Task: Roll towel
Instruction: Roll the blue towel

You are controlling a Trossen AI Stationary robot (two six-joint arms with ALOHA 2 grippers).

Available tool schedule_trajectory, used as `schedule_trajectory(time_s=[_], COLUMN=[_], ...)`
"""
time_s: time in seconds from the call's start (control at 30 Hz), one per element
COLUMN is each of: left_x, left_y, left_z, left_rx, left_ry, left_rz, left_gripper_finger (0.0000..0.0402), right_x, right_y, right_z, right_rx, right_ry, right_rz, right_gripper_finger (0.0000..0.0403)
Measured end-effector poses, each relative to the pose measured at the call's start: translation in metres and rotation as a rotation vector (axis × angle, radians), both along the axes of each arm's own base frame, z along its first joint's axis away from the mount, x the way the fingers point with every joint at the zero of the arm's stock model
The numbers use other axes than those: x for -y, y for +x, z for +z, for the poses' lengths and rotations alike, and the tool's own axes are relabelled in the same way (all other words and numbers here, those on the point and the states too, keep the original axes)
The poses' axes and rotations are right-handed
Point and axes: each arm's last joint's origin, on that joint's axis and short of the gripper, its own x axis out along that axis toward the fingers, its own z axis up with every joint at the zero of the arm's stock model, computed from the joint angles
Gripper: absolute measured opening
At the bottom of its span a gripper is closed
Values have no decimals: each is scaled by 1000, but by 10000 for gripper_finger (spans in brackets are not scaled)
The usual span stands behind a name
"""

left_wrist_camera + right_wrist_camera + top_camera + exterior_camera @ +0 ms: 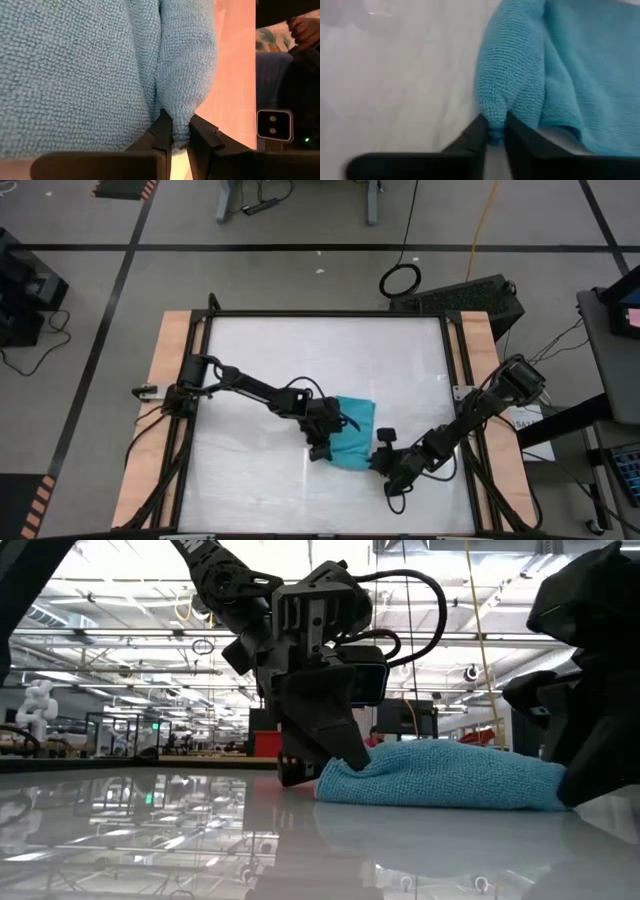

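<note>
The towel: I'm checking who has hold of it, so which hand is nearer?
Neither: both touch it. The left hand pinches a fold at one edge of the towel; the right hand pinches a fold at the opposite edge.

The towel (440,775) lies low on the glossy white table (200,850) as a folded, thick bundle — a rounded fold at one end, the other end running up against a dark arm. The left pincer (335,755) comes down from above onto the rounded end, its dark fingers pressed into the cloth. The right pincer (585,775) — a dark bulk — meets the towel's opposite end; its fingers are hidden. Behind stretches a bright hall with ceiling trusses.
</note>
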Motion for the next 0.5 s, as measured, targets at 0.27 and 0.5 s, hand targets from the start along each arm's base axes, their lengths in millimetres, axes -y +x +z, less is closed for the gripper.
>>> schedule_trajectory(time_s=[0.27, 0.5], left_x=[-2, -2], left_y=[-7, -14], left_z=[21, 38], left_rx=[100, 166], left_ry=[122, 189], left_rz=[-94, -167], left_gripper_finger=[45, 68], right_x=[4, 8], right_y=[8, 13], right_z=[2, 4], right_rx=[-103, -211], right_ry=[251, 487], right_rz=[30, 54], right_gripper_finger=[11, 5])
